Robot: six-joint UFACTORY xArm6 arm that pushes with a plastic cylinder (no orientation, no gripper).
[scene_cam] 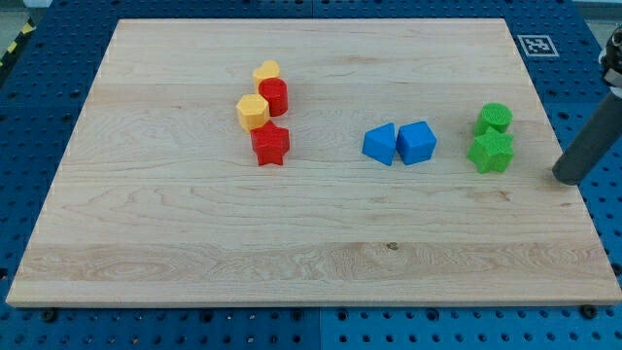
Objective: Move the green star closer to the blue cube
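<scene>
My tip (565,177) sits at the board's (321,272) right edge, just right of the green star (491,153), not touching it. There's no claw here, only the bare rod. The star touches the green cylinder (494,119) above it. The blue cube (417,142) lies near the star's left, against a blue wedge-like block (380,144). No containers; everything rests on the board.

I count eight blocks on the surface (194,243): two yellow, a heart (266,70) and a hexagon (252,112); two red, a cylinder (275,96) and a star (270,145); two blue, a triangle (380,144) and a cube (417,142); two green, a cylinder (495,119) and a star (491,153).
</scene>
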